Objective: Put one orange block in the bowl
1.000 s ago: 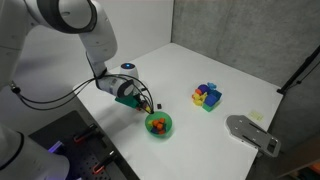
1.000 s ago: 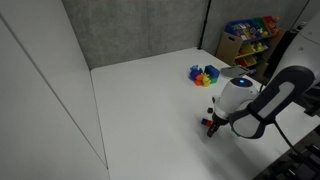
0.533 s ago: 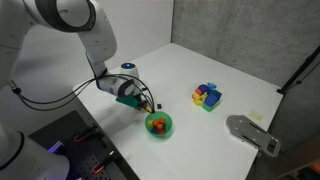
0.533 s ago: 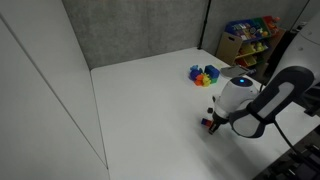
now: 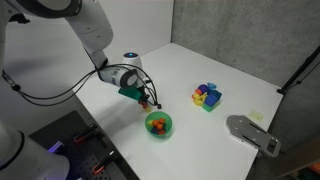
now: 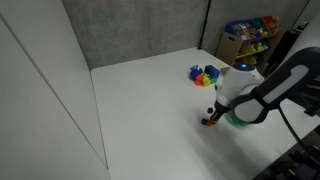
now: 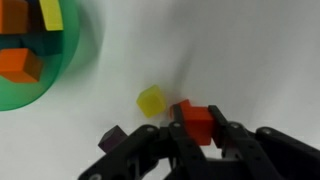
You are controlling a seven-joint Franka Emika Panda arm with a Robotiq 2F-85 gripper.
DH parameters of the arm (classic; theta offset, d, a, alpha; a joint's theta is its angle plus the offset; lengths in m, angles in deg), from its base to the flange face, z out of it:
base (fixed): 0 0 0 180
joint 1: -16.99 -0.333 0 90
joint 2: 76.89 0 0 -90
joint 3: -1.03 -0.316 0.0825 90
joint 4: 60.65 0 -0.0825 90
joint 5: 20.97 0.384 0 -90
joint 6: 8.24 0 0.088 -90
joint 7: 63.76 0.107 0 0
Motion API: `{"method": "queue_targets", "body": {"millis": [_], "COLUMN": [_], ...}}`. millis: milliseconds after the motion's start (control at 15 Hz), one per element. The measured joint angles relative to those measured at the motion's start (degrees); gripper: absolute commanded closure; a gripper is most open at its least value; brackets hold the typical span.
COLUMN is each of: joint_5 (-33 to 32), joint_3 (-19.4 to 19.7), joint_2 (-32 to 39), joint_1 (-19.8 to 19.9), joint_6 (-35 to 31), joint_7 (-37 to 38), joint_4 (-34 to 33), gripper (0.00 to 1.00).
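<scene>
Bowl (image 5: 166,130) close to table (image 5: 230,75) edge

Glossy green plastic bowl (image 7: 72,62); smooth, matt white tabletop (image 7: 250,50)

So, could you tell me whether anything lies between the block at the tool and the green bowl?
Yes: a small yellow block lies between the reddish-orange block at the tool and the bowl, likely blocking a slide.
</scene>
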Motion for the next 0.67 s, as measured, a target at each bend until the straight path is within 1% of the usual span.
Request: {"method": "queue_targets", "body": {"millis": [267, 533, 600, 667], "joint_5": [-0.81, -4.17, -5.07, -5.85], "joint_3": [4.86, 9.88, 11.03, 12.12], "joint_2": [-4.92, -7.92, -8.37, -8.79], "joint_1": [-1.27, -1.09, -0.95, -0.75], "joint_6": [5.46, 7.45, 7.60, 7.69], "joint_7": [3.93, 8.42, 9.46, 10.41], "joint_4": [0.98, 2.66, 3.07, 3.53], "gripper": [0.89, 0.89, 0.59, 0.44]}}
